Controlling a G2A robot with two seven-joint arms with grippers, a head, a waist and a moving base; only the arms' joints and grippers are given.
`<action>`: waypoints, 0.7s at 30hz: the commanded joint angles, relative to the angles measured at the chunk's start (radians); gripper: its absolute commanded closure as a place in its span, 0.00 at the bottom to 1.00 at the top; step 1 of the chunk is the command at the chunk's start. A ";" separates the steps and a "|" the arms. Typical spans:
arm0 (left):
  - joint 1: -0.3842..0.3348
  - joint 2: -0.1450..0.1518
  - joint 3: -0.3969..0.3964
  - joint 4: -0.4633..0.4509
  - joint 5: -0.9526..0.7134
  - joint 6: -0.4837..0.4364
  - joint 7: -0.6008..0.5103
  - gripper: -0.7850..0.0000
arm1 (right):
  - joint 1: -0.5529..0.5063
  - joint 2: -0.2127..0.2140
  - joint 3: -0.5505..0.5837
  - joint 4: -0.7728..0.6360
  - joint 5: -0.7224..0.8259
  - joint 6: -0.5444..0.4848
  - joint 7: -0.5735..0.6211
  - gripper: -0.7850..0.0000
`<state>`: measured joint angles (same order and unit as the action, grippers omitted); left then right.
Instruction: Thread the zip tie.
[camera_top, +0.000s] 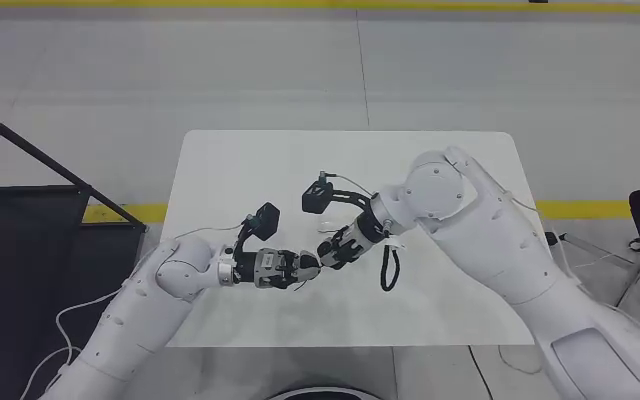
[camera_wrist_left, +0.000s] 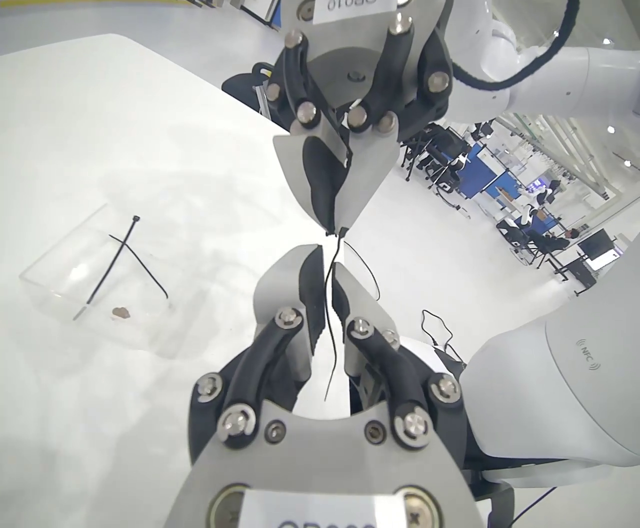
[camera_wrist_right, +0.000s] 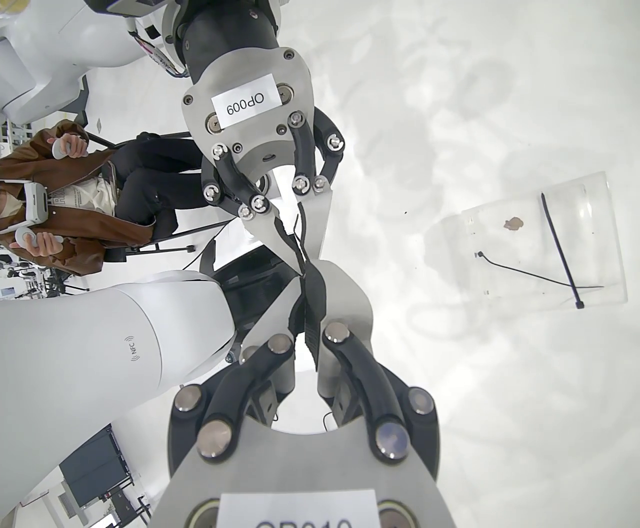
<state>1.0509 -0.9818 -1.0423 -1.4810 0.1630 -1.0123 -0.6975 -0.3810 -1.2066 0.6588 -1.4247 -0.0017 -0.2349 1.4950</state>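
A thin black zip tie (camera_wrist_left: 327, 310) hangs in the air between my two grippers above the white table (camera_top: 450, 170). My right gripper (camera_wrist_left: 336, 231) is shut on the tie's head end. The strap runs down through my left gripper (camera_wrist_left: 326, 260), whose fingers (camera_wrist_left: 312, 280) stand a narrow gap apart around it, with the tail pointing toward the palm. In the top view the left gripper (camera_top: 306, 266) and right gripper (camera_top: 324, 256) meet tip to tip near the table's middle. The right wrist view shows the tie (camera_wrist_right: 300, 225) between the left gripper's fingers.
A clear plastic tray (camera_wrist_left: 55, 280) lies flat on the table to one side of the grippers, holding two spare black zip ties (camera_wrist_left: 112, 260) crossed over each other and a small brown scrap (camera_wrist_left: 120, 313). The tray (camera_wrist_right: 612, 240) also shows in the right wrist view. The table's edge (camera_wrist_left: 235, 97) is well away from the right gripper.
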 joint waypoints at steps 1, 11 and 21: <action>-0.002 0.002 0.004 0.001 0.001 0.000 0.005 0.94 | 0.002 -0.001 -0.001 0.002 0.000 0.000 0.001 1.00; -0.013 0.010 0.027 0.004 0.000 0.000 0.023 1.00 | 0.007 -0.003 -0.007 0.006 0.004 0.001 0.007 1.00; -0.026 0.018 0.046 0.009 -0.006 0.000 0.037 0.71 | 0.015 -0.008 -0.015 0.011 0.008 0.001 0.013 1.00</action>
<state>1.0262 -0.9647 -0.9982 -1.4726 0.1571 -1.0123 -0.6619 -0.3665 -1.2139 0.6441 -1.4148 0.0067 -0.2321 1.5071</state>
